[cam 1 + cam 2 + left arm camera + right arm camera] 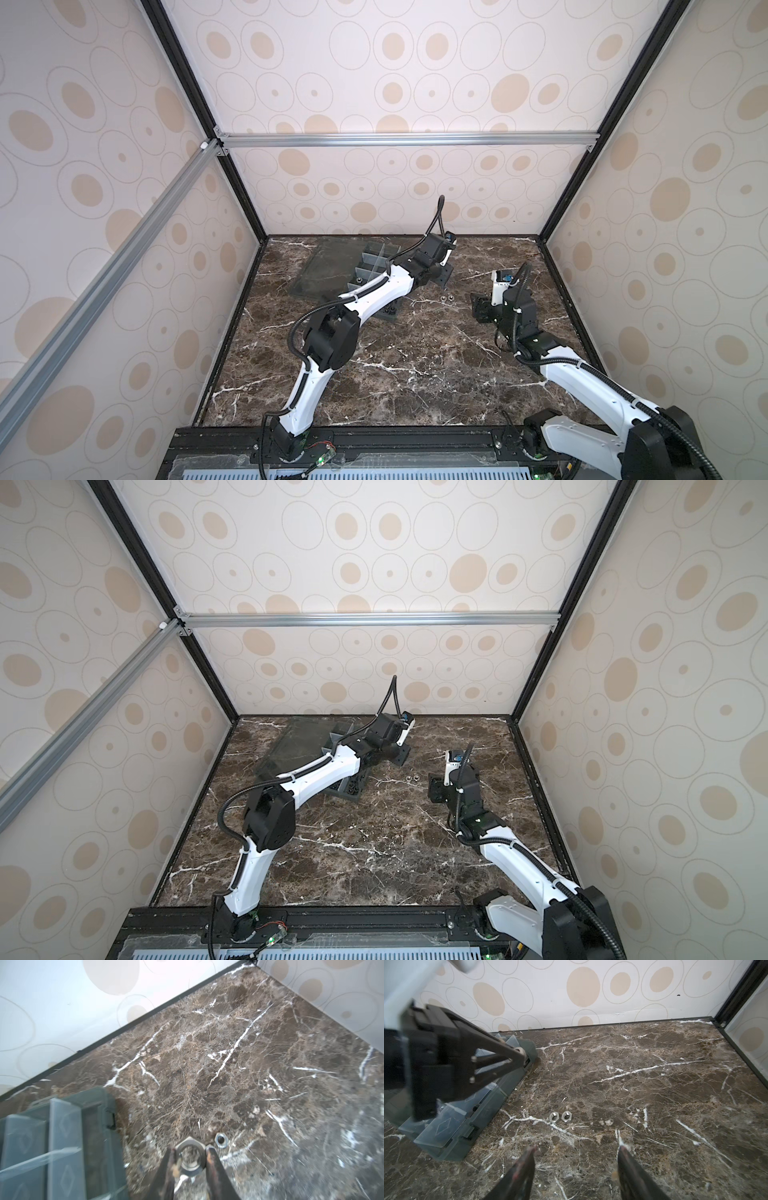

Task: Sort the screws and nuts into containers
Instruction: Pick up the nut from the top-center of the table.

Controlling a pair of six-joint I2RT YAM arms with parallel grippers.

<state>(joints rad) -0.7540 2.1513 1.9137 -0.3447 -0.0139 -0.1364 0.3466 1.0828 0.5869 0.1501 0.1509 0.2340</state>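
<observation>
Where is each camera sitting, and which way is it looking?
Top views: high over the front edge, looking down on the table; the left arm and right arm show.
Left wrist: on the left arm, looking down past the left gripper, shut on a nut.
Right wrist: on the right arm, looking low across the table to the back wall; the open right gripper shows.
Shared: both wrist views show the organizer box and a loose nut.
</observation>
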